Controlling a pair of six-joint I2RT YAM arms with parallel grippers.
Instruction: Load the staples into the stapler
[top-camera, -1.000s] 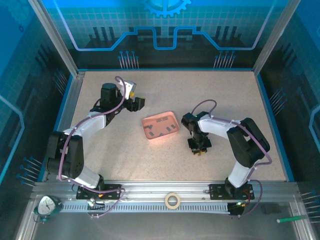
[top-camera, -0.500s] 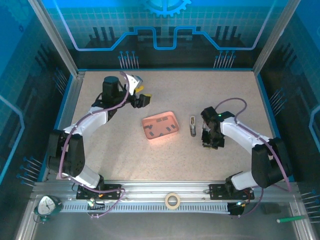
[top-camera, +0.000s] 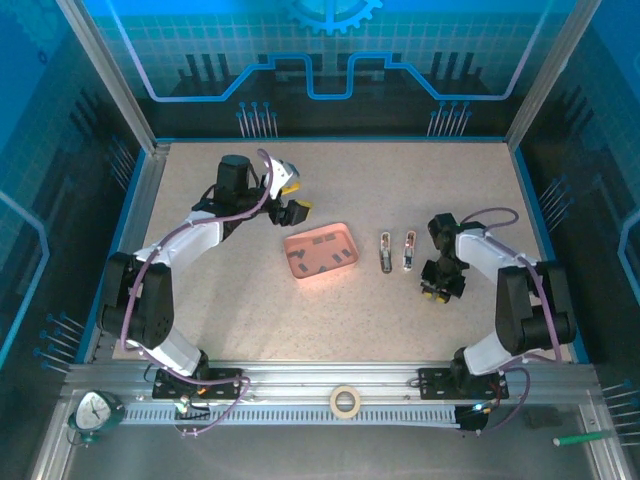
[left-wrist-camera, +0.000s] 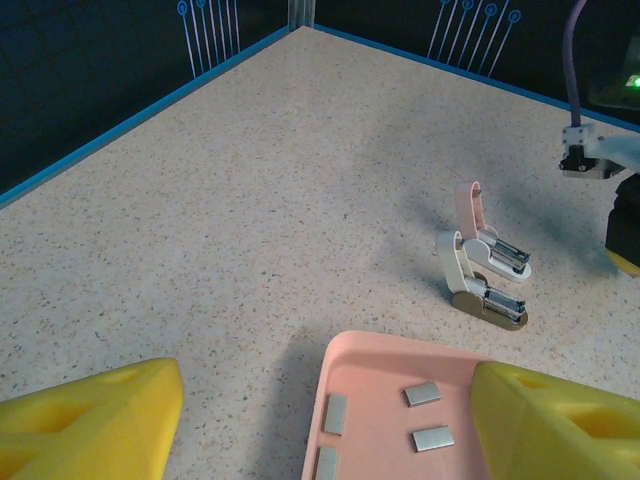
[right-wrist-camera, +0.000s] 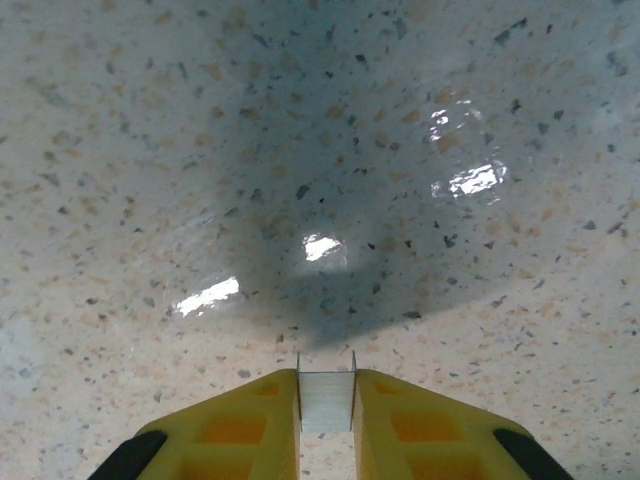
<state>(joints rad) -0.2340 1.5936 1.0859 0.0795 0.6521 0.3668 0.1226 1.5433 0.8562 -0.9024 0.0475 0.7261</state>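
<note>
From above, the left gripper hangs over the bench just beyond the far left corner of the salmon-pink tray, with its yellow fingers spread. The staples lie as small dark strips inside that tray. Right of the tray two mini staplers lie side by side and parallel, the left stapler and the right stapler, slightly apart from each other. The right gripper points down at the bench just right of and nearer than them, touching neither.

The left wrist camera shows the left gripper wide open and empty, one yellow finger at each lower corner. The tray sits below, between the fingers, with loose staples flat on its floor. Farther off, the white stapler and the pink stapler stand open, lids raised, metal rails resting on their bases.

At the right wrist, the right gripper has its fingers drawn almost together over bare speckled bench. A pale ribbed piece fills the slit between them. I cannot tell whether it is something held or part of the gripper.
</note>
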